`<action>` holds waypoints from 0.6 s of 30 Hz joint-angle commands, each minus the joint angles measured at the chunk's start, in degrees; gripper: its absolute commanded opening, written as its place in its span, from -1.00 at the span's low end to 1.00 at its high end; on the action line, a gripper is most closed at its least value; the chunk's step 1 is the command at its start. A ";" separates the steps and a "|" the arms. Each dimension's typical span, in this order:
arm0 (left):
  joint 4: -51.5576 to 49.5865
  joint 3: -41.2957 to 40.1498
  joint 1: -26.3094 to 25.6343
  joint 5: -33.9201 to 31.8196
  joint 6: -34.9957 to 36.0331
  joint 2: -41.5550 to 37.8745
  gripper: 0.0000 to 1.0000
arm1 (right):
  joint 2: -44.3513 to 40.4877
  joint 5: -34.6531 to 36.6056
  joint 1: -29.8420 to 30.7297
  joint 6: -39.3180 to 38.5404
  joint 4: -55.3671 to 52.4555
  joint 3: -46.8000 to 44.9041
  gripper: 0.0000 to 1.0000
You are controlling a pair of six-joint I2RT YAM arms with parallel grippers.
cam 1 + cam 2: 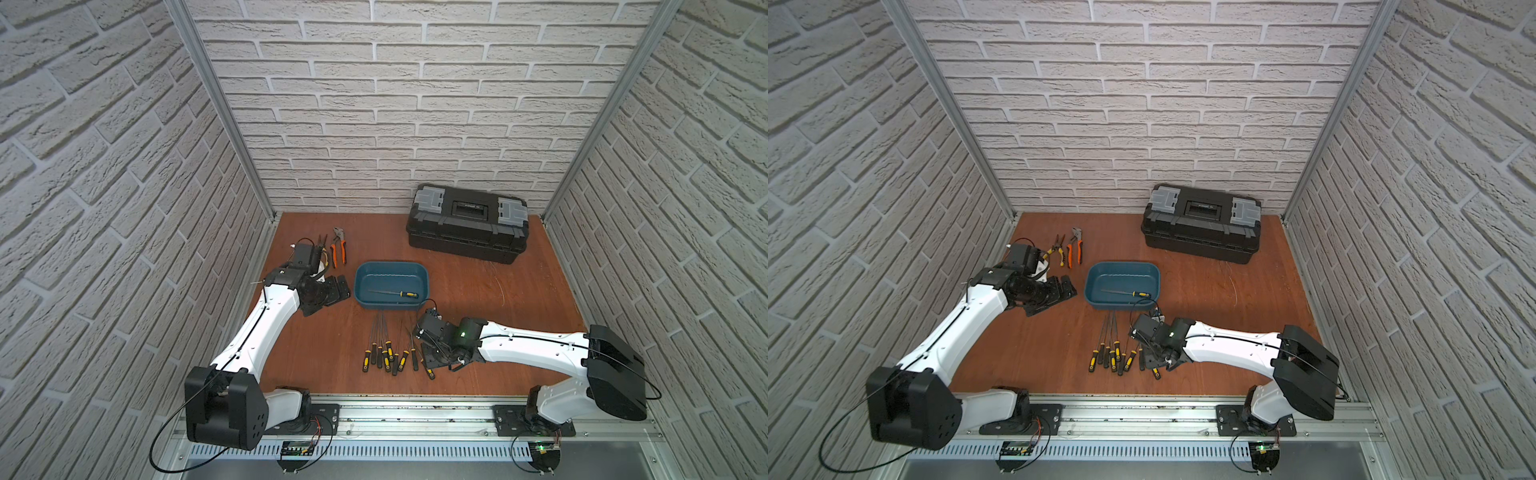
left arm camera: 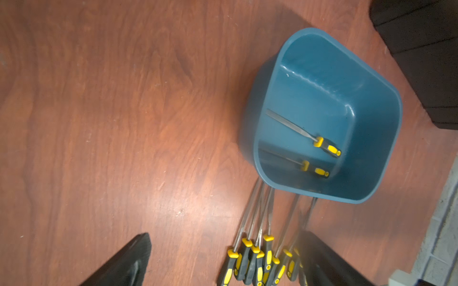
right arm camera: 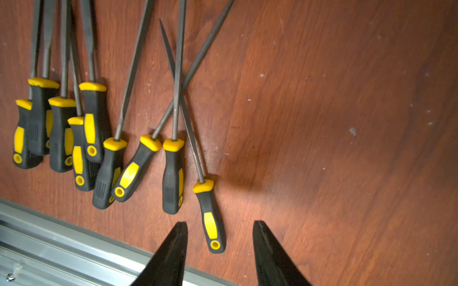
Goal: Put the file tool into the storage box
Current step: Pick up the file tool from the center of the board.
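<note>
File tool [image 3: 210, 218]: lies flat on the table [image 3: 347, 148], lower centre of the right wrist view. It is the rightmost of 9 black-and-yellow handles, and its shaft runs up-left across 2 neighbouring shafts.
Right gripper [image 3: 220, 224]: jaws apart and empty, with 1 tip on each side of the handle's butt end. No contact shows.
Relation: the handle sits between the tips, slightly nearer the left-hand one in that view.
Step in hand: judged to be the grasp, not yet made.
Doing it well: centre on the thick black part of the handle, clear of the crossing shafts. Close square across it, then lift straight up so the shaft slips free without dragging its neighbours.
Loose files [image 1: 386, 353]: lower centre in both top views, shaft tips reaching toward the box's near wall.
Storage box [image 1: 391, 270]: centre of frame, just above the files.
Stored file [image 1: 395, 294]: 1 lies inside, along the near wall.
Left gripper [image 2: 225, 234]: jaws wide apart and empty, left of the box in both top views.
Pliers [image 1: 338, 249]: upper left of the table.
Toolbox [image 1: 467, 224]: upper right, shut, well apart from the box.
</note>
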 commanded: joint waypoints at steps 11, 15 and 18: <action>2.84 -2.73 -0.43 4.15 -0.11 -2.07 0.97 | 6.57 -0.79 2.52 -2.03 -1.10 3.22 -0.10; 2.48 -2.73 -1.02 4.27 -0.02 -2.42 0.97 | 9.04 -0.29 2.74 -2.84 -2.19 4.87 -0.12; 2.27 -2.73 -1.51 3.94 0.40 -2.46 0.96 | 10.61 0.13 2.70 -3.04 -2.88 5.67 -0.15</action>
